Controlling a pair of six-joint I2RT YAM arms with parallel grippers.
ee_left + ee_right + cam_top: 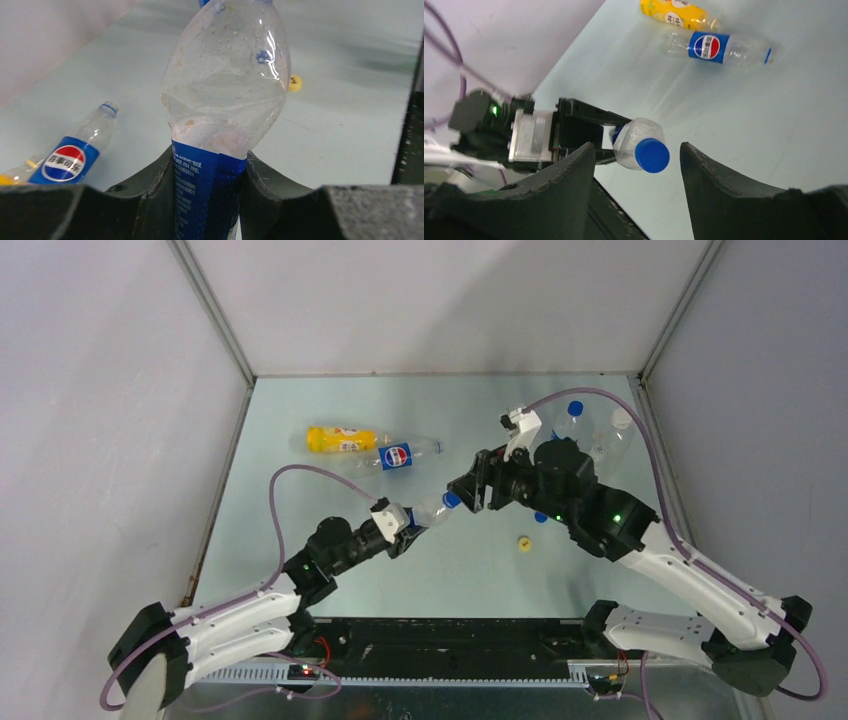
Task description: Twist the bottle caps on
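Observation:
My left gripper [404, 524] is shut on the blue label of a clear Pepsi bottle [430, 509] and holds it above the table, neck pointing toward the right arm. In the left wrist view the bottle [225, 95] sits between the fingers [150, 190]. A blue cap [652, 155] sits on its neck. My right gripper [638, 147] is open, its jaws on either side of that cap without touching it. A yellow cap [524, 542] and a second blue cap [541, 517] lie on the table. A yellow-orange bottle [340, 439] and another Pepsi bottle [405, 454] lie at the back left.
Two clear bottles stand at the back right, one with a blue cap [573, 418] and an unlabelled one with a white cap [616, 430]. Grey walls close in the table [300, 510] on three sides. A purple cable [290, 480] loops over the left side.

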